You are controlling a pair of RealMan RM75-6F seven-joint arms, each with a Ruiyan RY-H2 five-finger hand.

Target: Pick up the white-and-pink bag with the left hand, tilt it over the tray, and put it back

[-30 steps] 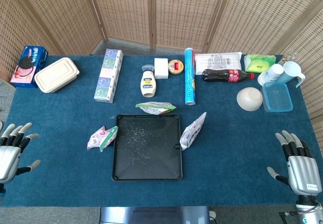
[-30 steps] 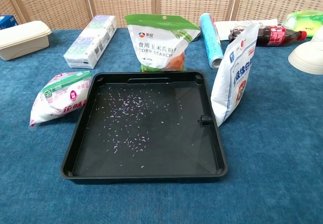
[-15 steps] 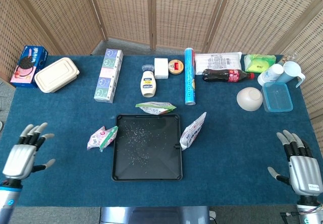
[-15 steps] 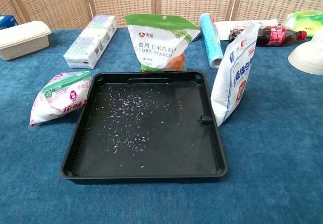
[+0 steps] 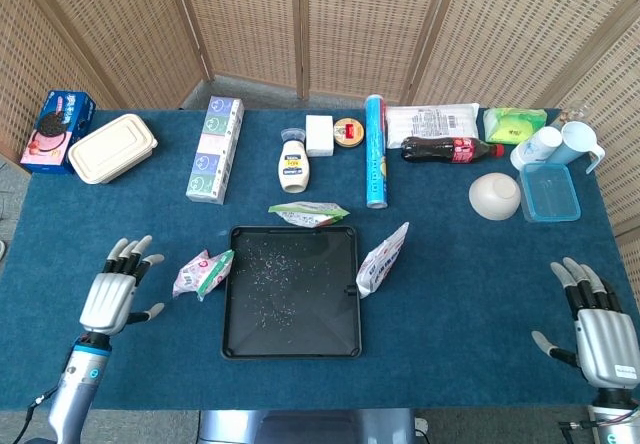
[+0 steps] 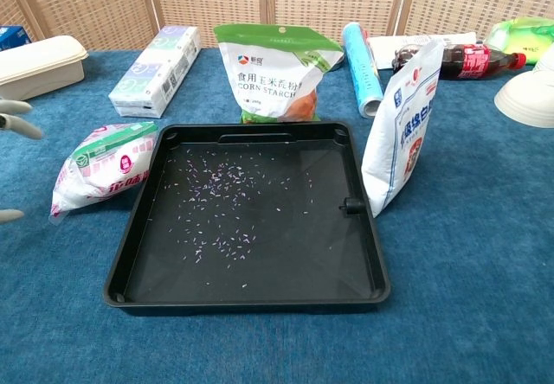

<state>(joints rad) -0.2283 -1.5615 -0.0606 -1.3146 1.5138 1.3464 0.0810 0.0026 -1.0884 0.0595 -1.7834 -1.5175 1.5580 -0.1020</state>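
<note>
The white-and-pink bag (image 5: 201, 273) (image 6: 106, 165) lies on its side against the left edge of the black tray (image 5: 292, 334) (image 6: 251, 293). Small purple specks are scattered in the tray. My left hand (image 5: 113, 289) hovers a little to the left of the bag with its fingers spread and nothing in it; only its fingertips (image 6: 14, 118) show at the left edge of the chest view. My right hand (image 5: 592, 323) is open near the table's front right corner, far from the tray.
A green corn starch bag (image 6: 273, 71) stands behind the tray and a white-and-blue bag (image 6: 402, 124) leans at its right edge. Boxes, a mayonnaise bottle (image 5: 293, 167), a blue tube (image 5: 375, 151), a cola bottle (image 5: 450, 149), a bowl (image 5: 495, 196) and containers line the back.
My left hand has moved in from the table's left edge toward the white-and-pink bag and now enters the chest view. The right hand and the objects have not moved.
</note>
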